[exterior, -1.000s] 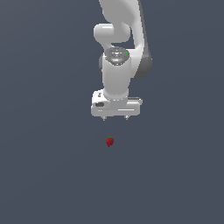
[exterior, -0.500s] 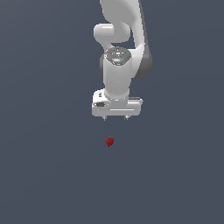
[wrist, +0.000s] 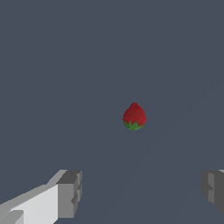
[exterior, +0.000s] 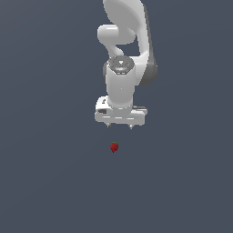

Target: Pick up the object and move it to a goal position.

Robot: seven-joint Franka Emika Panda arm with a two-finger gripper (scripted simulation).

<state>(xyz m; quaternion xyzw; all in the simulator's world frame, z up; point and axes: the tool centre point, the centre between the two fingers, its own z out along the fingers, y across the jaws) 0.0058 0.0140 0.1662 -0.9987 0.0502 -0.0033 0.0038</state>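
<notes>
White, the single arm (exterior: 127, 54) hangs straight down, its gripper (exterior: 119, 127) above one red strawberry (exterior: 114, 147), apart from it. Two fingers (wrist: 70, 193) stand spread wide, holding nothing. The strawberry lies on the grey desk (exterior: 45, 182).

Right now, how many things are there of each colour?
Red: 1, the strawberry with its small green top
White: 1, the robot arm with its gripper
Total: 2
</notes>
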